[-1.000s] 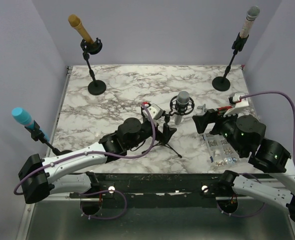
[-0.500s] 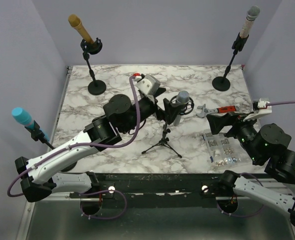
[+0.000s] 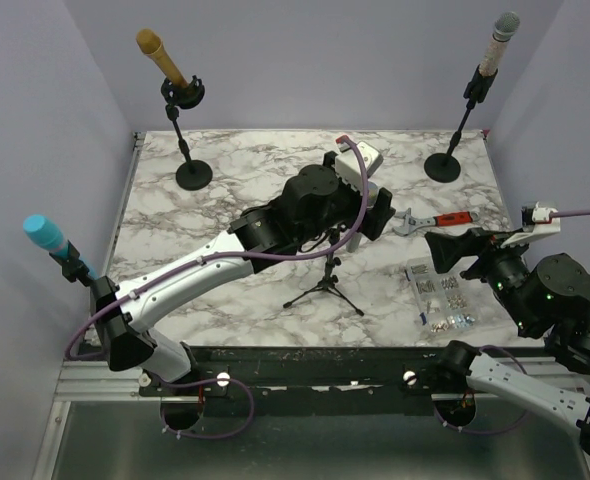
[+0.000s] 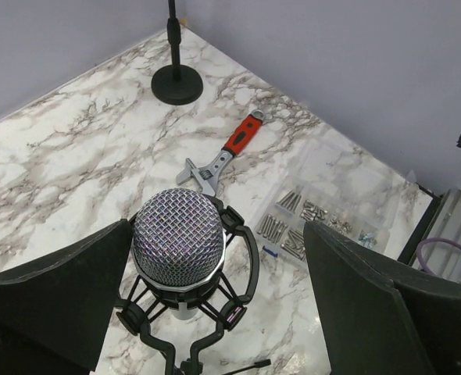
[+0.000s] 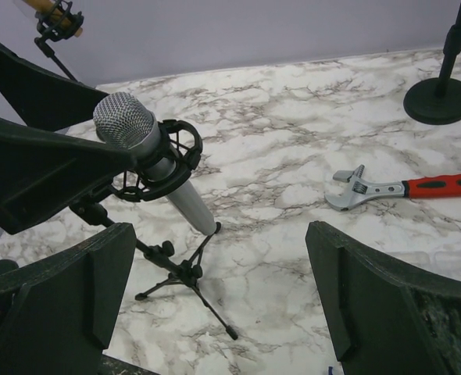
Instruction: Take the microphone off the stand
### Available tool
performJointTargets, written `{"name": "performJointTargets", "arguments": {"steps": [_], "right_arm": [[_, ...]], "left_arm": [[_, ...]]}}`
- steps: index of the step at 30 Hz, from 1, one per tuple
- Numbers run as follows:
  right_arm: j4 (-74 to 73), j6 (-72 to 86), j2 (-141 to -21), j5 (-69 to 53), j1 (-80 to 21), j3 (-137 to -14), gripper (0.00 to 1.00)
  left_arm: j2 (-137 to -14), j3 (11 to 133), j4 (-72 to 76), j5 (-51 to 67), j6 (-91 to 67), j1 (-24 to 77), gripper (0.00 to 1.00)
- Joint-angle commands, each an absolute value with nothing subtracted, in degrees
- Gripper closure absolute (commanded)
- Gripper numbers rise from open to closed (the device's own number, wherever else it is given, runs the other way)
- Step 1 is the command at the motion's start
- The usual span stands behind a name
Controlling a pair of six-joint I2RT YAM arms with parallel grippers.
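Observation:
The silver microphone (image 4: 178,238) with a mesh head sits in a black shock mount (image 5: 164,160) on a small tripod stand (image 3: 325,290) in the middle of the table. My left gripper (image 4: 215,234) is open, just above the head, with a finger on either side and not touching it. In the top view the left gripper (image 3: 373,215) hides the microphone. The right wrist view shows the microphone (image 5: 176,191) tilted, head up to the left. My right gripper (image 3: 455,245) is open and empty, to the right of the stand.
A red-handled wrench (image 3: 430,220) lies right of the stand. A clear packet of screws (image 3: 440,295) lies below my right gripper. Three taller microphone stands are at the back left (image 3: 180,130), back right (image 3: 455,130) and left edge (image 3: 75,265).
My left arm has risen from beside the microphone and swung right, over its head. My right gripper has pulled back to the right, away from the stand.

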State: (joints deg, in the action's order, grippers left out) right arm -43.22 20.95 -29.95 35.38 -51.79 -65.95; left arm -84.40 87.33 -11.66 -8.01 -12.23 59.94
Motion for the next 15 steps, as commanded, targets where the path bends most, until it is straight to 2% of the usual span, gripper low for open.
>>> {"name": "performJointTargets", "arguments": {"steps": [1, 8, 15], "right_arm": [[-45.29, 20.89, -29.22, 36.96, -51.98, -66.45, 0.0], [-45.75, 20.83, -28.66, 36.86, -51.97, -66.62, 0.0], [-46.18, 20.9, -27.96, 36.99, -51.97, -66.2, 0.0]], "left_arm": [[-85.62, 89.56, -12.99, -10.38, -13.62, 59.5, 0.1], [-87.4, 90.08, -13.45, -13.64, -14.27, 58.94, 0.13], [-88.66, 90.46, -13.57, -13.88, -15.38, 58.62, 0.33]]}}
